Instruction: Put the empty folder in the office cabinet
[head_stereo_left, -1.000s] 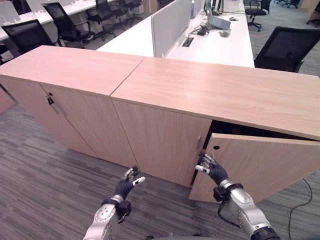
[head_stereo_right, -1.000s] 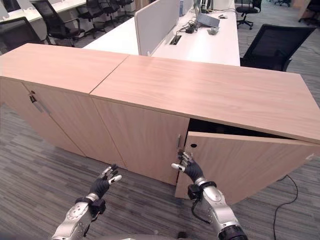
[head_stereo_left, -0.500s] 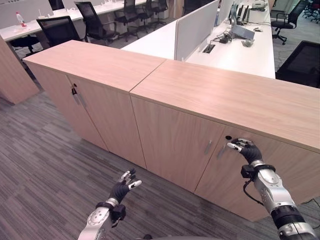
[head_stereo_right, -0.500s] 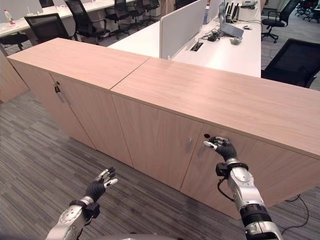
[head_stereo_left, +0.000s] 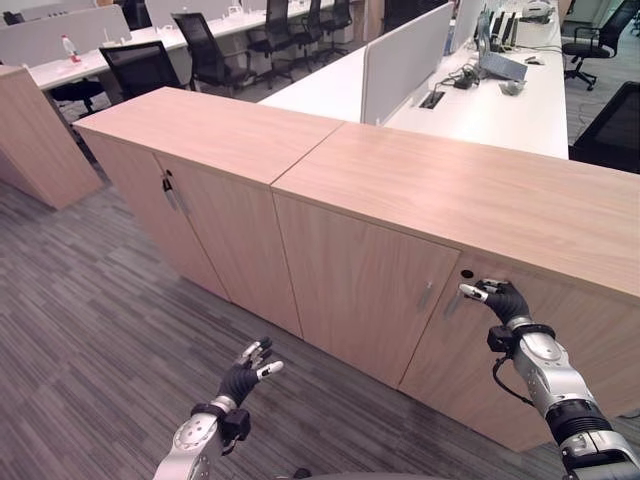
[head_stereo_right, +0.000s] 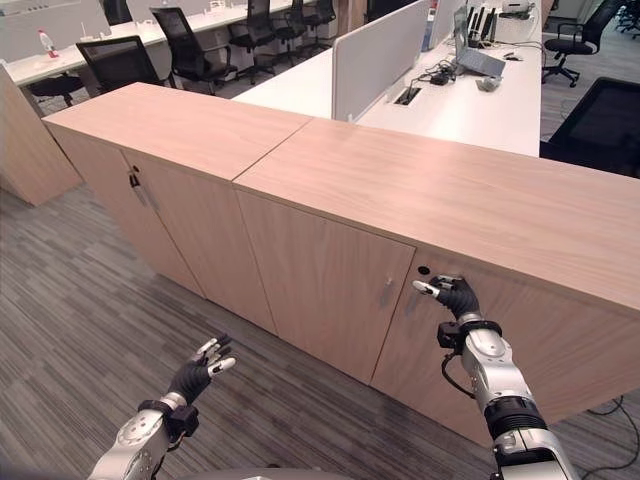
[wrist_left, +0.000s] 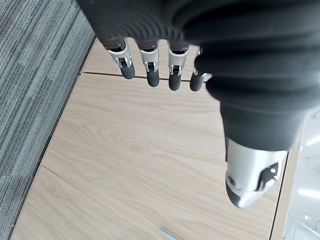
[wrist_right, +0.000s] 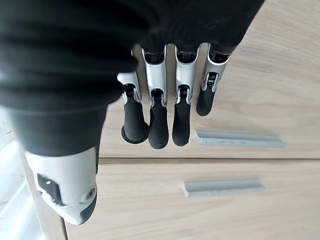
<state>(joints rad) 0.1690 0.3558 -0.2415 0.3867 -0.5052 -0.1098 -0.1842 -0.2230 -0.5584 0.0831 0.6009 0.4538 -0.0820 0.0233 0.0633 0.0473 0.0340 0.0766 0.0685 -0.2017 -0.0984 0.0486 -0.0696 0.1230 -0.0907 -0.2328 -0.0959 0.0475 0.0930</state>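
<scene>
Right wrist view: straight fingers (wrist_right: 159, 125) beside cabinet door (wrist_right: 250, 65) handle (wrist_right: 241, 139).

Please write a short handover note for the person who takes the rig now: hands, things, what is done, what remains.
Right hand: open, fingers at the right door of the office cabinet, near its handle.
Left hand: open, low over the floor, holding nothing.
Both doors look closed. I see no folder, so it may already be inside.
Left: confirm that, then withdraw the right hand.
</scene>
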